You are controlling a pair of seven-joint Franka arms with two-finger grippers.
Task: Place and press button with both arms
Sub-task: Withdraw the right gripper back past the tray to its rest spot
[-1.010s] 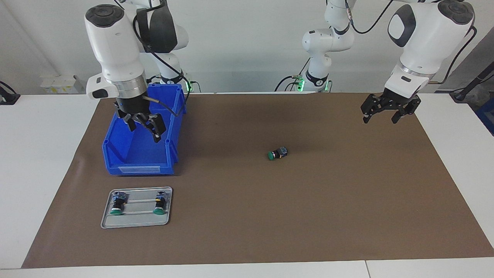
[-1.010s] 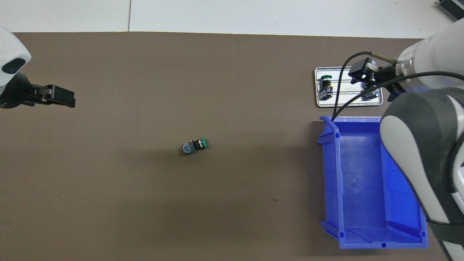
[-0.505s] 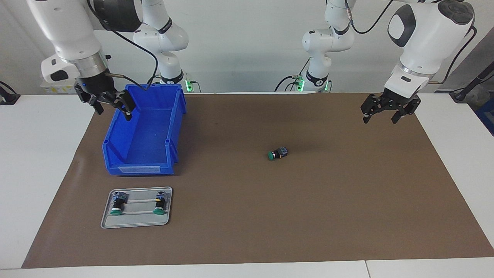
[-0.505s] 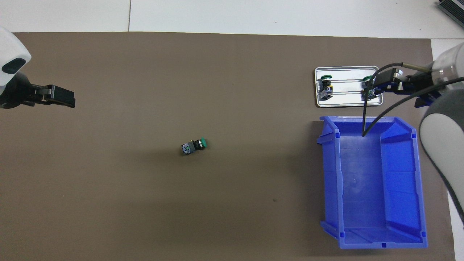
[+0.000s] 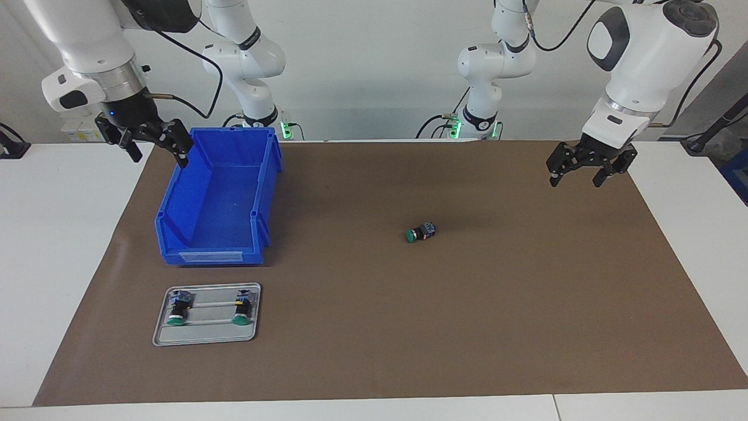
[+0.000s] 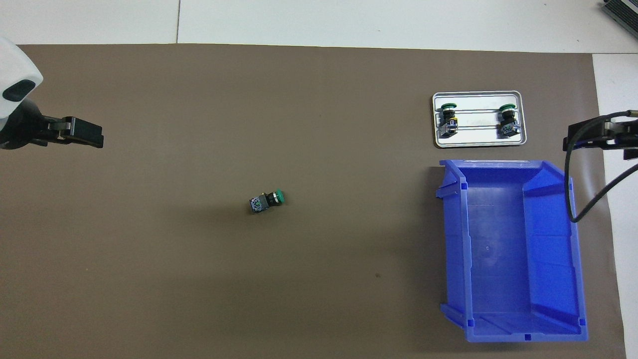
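The right gripper point(image 5: 155, 147), jaws spread, has apparently left the tray point(image 5: 217, 197); left gripper point(image 5: 589, 169) spread too.

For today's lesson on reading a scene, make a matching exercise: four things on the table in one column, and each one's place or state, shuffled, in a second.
Things
1. loose button
2. blue bin
3. metal tray
4. left gripper

Places or states
A. holds two buttons
B. empty, nearer to the robots than the tray
C. lying on its side on the brown mat
D. up in the air, jaws open, holding nothing

Pairs: 1-C, 2-B, 3-A, 4-D
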